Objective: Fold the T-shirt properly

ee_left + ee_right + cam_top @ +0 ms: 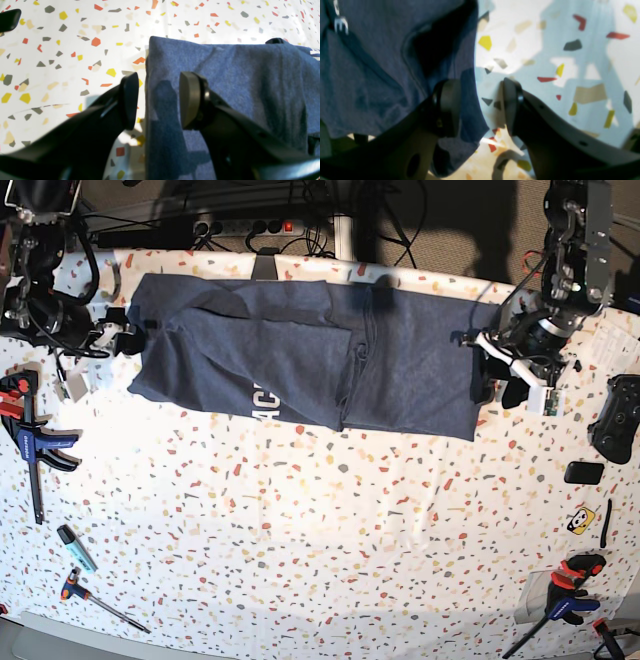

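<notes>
The dark navy T-shirt (pixel 300 355) lies flat as a long band across the far part of the table, with white lettering (pixel 262 408) showing at its front edge. My left gripper (pixel 158 100) is open at the shirt's right end (pixel 487 380). The shirt's edge (pixel 225 82) runs between its jaws, with one finger (pixel 190 100) over the cloth and the other over the table. My right gripper (pixel 480 107) is open at the shirt's left end (pixel 125 335). The edge of the shirt (pixel 382 75) lies between its jaws, and nothing is gripped.
The speckled white table (pixel 320 530) holds clamps (pixel 25 430) at the left, and a marker (pixel 75 548) and a screwdriver (pixel 90 595) at the front left. A game controller (pixel 615 415), a small black item (pixel 583 472) and more clamps (pixel 570 595) lie at the right.
</notes>
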